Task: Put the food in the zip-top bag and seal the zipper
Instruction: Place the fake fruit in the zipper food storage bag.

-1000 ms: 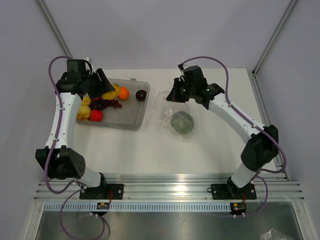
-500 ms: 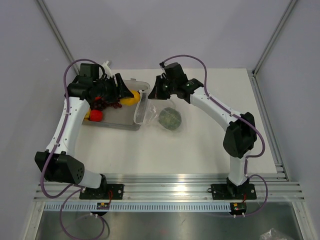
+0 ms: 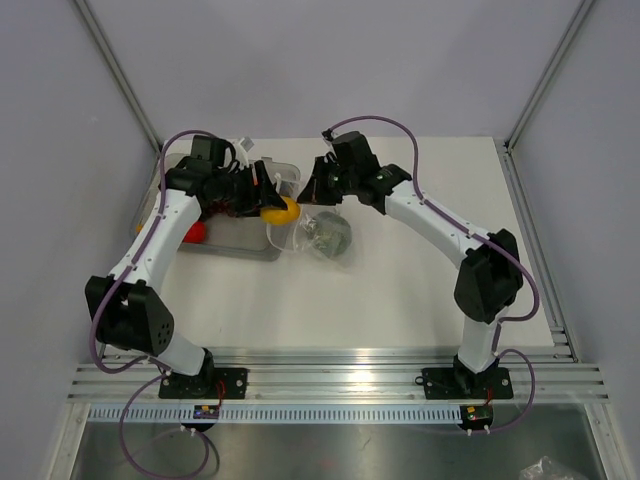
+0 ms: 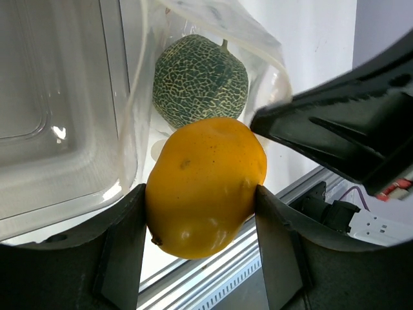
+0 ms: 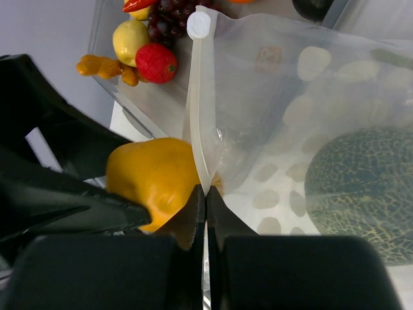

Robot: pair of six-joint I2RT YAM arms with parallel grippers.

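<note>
My left gripper [image 3: 272, 204] [image 4: 200, 216] is shut on a yellow-orange toy fruit [image 4: 205, 184] and holds it at the mouth of the zip-top bag [image 3: 322, 238]. My right gripper [image 3: 316, 192] [image 5: 205, 192] is shut on the bag's whitish zipper strip [image 5: 199, 97] and holds the mouth edge up. A green netted melon [image 5: 361, 187] [image 4: 200, 81] lies inside the bag. The yellow fruit [image 5: 155, 177] is just outside the strip, touching it.
The grey translucent tray [image 3: 232, 243] [image 4: 58, 97] stands left of the bag. It holds a red berry [image 5: 156, 62], a yellow lemon [image 5: 131, 39], dark grapes [image 5: 171, 16] and an orange knobbly piece [image 5: 106, 68]. A dark ball [image 5: 313, 6] shows at the top edge.
My left gripper has carried the yellow fruit right, from over the tray to the bag's mouth. My right gripper first pulled the bag left toward the tray and now holds its mouth there.
</note>
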